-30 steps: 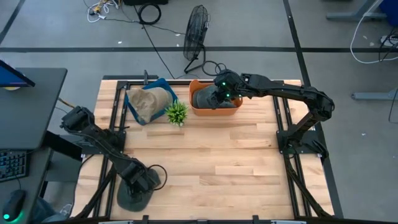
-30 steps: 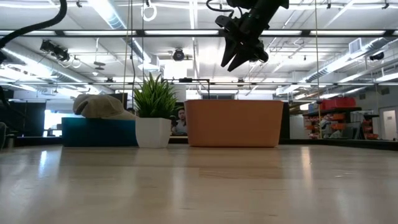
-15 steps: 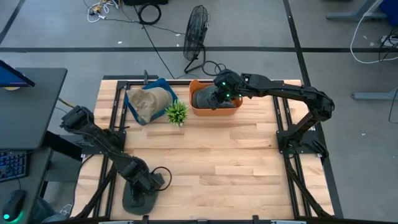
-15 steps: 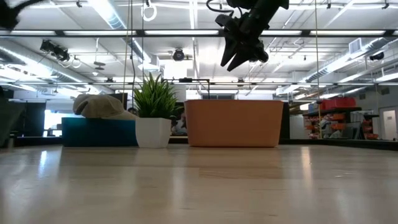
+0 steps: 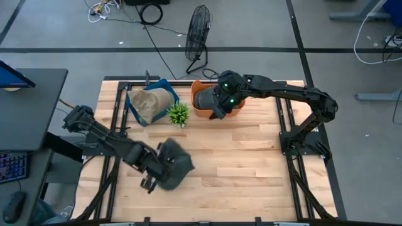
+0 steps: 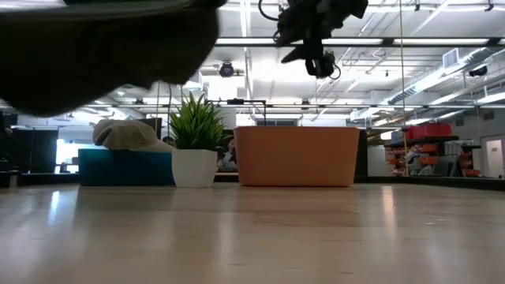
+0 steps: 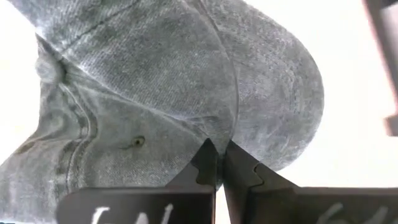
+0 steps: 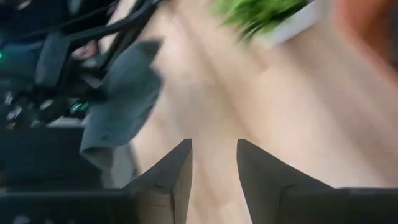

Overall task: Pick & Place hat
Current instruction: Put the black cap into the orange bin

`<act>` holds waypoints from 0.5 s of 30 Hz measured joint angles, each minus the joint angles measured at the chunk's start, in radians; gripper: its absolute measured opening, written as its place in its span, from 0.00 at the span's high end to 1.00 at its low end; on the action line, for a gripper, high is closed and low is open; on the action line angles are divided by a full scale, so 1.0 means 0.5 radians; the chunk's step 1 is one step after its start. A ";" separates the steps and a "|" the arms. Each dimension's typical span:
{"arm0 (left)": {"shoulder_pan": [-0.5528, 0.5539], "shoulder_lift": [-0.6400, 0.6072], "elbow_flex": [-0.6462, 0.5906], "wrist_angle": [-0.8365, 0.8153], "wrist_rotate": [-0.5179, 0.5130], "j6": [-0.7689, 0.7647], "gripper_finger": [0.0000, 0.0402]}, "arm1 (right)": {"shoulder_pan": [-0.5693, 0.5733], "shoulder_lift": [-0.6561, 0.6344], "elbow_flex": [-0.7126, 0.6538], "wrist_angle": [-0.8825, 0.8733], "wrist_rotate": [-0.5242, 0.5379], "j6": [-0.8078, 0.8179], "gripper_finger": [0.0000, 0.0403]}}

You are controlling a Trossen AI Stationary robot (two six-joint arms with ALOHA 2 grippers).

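Note:
A dark grey denim hat [image 5: 174, 168] hangs above the near left part of the table, with my left gripper [image 5: 161, 166] shut on it. In the left wrist view its crown [image 7: 112, 106] and brim [image 7: 280, 93] fill the picture. In the low view the hat is a dark mass [image 6: 102, 47] at the top left. My right gripper [image 5: 219, 108] hovers open over the front edge of the orange bin [image 5: 237, 110], holding nothing. Another dark hat [image 5: 202, 100] lies in that bin. My left gripper pinches the hat between its two shut fingers [image 7: 205, 165], at the seam where brim meets crown [image 7: 219, 138]. The hat is lifted clear of the table. It spreads out beyond the fingertips, brim to one side and crown to the other.
A blue box [image 5: 146, 100] with a tan hat [image 5: 152, 104] on it stands at the far left. A small potted plant [image 5: 179, 114] stands between it and the orange bin. Bare wood [image 5: 251, 163] stretches across the table's middle and right.
My left gripper has shut on the grey hat and carried it up off the table, toward the right and far edge. The hat now hangs clear. My right gripper has turned and shifted a little toward the near edge of the bin.

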 joint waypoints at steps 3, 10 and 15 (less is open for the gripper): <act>0.086 0.000 0.082 -0.022 -0.168 0.275 0.97 | 0.040 0.000 0.000 -0.009 -0.114 0.007 0.68; 0.291 0.006 0.121 -0.018 -0.246 0.748 0.98 | 0.157 0.000 0.000 0.010 -0.228 0.146 0.68; 0.361 0.019 0.121 0.011 -0.452 1.111 0.97 | 0.264 0.028 0.000 0.191 -0.229 0.332 0.68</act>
